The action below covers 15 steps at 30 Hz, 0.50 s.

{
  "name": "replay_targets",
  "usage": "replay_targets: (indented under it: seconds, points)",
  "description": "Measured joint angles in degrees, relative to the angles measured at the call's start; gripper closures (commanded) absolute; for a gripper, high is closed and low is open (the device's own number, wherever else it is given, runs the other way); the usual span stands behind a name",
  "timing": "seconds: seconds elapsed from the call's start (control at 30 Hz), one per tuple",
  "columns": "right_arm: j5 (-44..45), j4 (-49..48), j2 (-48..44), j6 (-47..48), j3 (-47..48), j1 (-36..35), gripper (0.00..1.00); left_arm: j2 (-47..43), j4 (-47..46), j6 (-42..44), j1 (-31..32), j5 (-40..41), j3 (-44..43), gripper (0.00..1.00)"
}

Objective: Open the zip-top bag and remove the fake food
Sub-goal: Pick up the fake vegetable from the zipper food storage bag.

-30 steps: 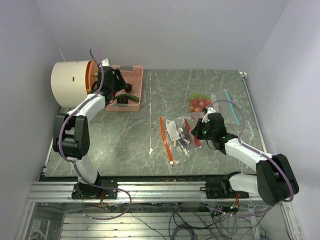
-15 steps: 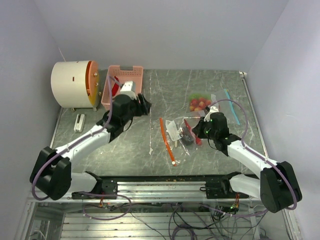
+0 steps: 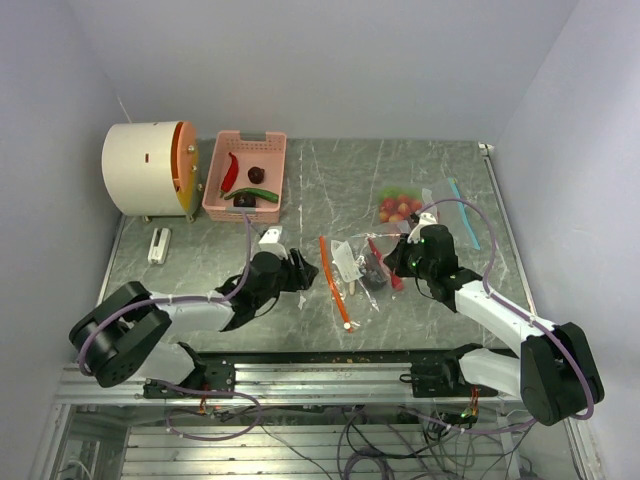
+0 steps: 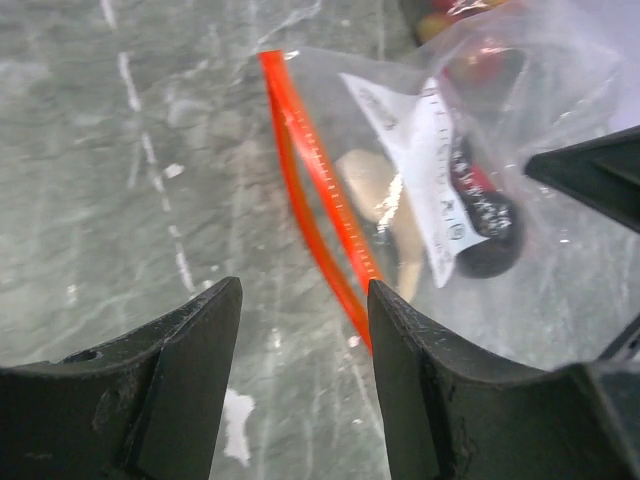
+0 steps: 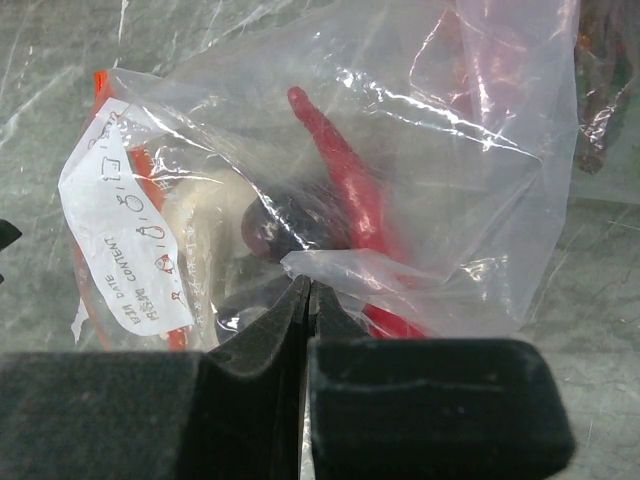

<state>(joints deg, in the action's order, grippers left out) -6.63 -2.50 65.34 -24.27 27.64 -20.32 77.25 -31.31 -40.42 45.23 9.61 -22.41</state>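
Left gripper (image 3: pixel 305 272), jaws standing apart and holding nothing, is hovering low over the table (image 3: pixel 200 260) just beside the orange zip strip (image 3: pixel 332 280) of the zip-top bag (image 3: pixel 362 265). The bag is lying flat at the table's middle, its zip edge running from far to near with a slight slant and its mouth facing the left arm. Right gripper (image 5: pixel 305 290) is pinching a fold of the clear film at the bag's opposite side, jaws clamped together. Fake food (image 5: pixel 300 215) is sitting inside, a red pepper (image 5: pixel 340 160) lying slantwise over a dark purple piece (image 5: pixel 285 225). One second earlier the left gripper was reaching into the pink basket (image 3: pixel 212 180) at far left; the right gripper's grip is unchanged.
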Motion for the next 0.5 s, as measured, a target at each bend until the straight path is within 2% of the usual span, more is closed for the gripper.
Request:
replay_targets:
  seconds: [0.17, 0.5]
  points:
    - [0.04, 0.0, -0.02, -0.37, 0.0, 0.0, 1.0, 4.39, -10.03, -3.76, 2.12, 0.37, 1.53, 0.41]
    - [0.17, 0.26, -0.98, -0.79, 0.31, 0.0, 1.0, 19.96, -24.55, -9.22, 3.5, -0.68, 3.04, 0.47]
